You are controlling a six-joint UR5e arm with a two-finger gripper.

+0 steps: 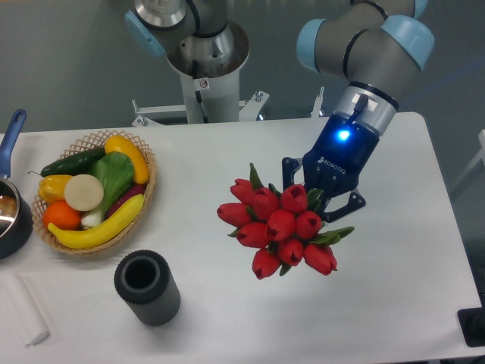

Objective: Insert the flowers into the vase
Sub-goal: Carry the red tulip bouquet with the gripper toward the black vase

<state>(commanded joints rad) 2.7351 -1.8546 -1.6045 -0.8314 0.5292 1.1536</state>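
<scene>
Gripper [322, 199] is clamped on the flowers [279, 230], held over the table with heads toward 7 o'clock; vase [146, 287] stands upright, mouth open, well apart at 8 o'clock.

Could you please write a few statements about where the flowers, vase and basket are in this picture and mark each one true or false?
1. The bunch of red tulips with green leaves is held in the blue two-finger gripper. True.
2. The tulips already stand in the dark grey ribbed cylindrical vase. False: the vase is empty, apart from them.
3. The vase stands upright beside the wicker basket of fruit and vegetables. True.
4. The vase lies right of the tulips. False: it is left.
</scene>
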